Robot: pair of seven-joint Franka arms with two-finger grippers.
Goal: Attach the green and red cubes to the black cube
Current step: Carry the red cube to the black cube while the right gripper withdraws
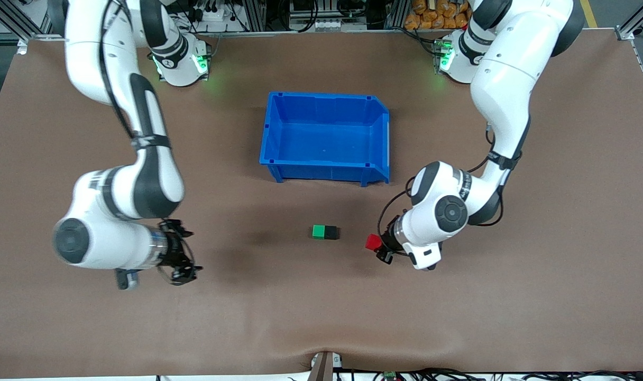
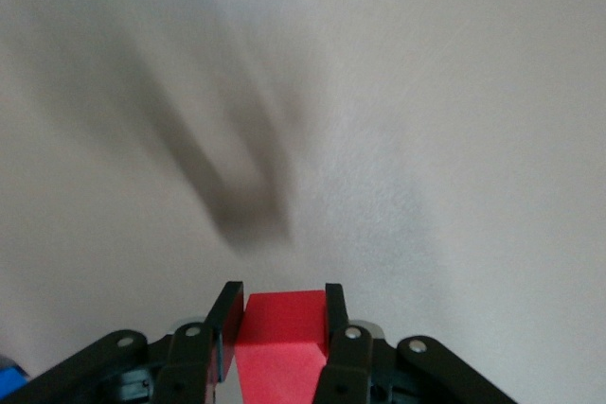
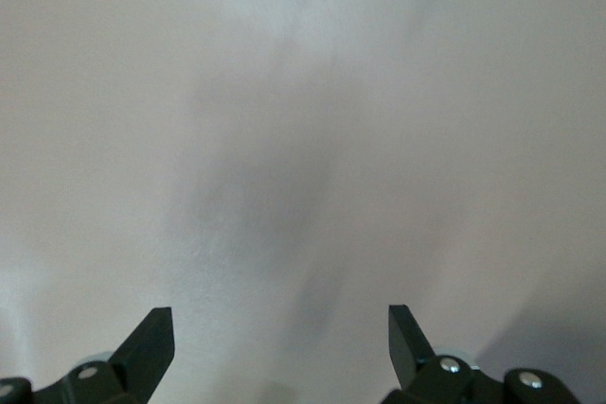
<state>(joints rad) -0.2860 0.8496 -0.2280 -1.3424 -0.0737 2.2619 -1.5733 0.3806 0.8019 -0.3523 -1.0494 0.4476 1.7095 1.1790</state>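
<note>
A green cube [image 1: 318,232] sits joined to a black cube [image 1: 331,232] on the brown table, nearer to the front camera than the blue bin. My left gripper [image 1: 378,245] is shut on a red cube [image 1: 373,242] and holds it beside the black cube, toward the left arm's end, with a gap between them. In the left wrist view the red cube [image 2: 281,333] sits between the two black fingers [image 2: 225,321]. My right gripper [image 1: 186,257] is open and empty over bare table toward the right arm's end; its fingers [image 3: 151,340] stand wide apart.
A large blue plastic bin [image 1: 374,114] stands in the middle of the table, farther from the front camera than the cubes. The brown table has a small grey bracket at its front edge [image 1: 321,346].
</note>
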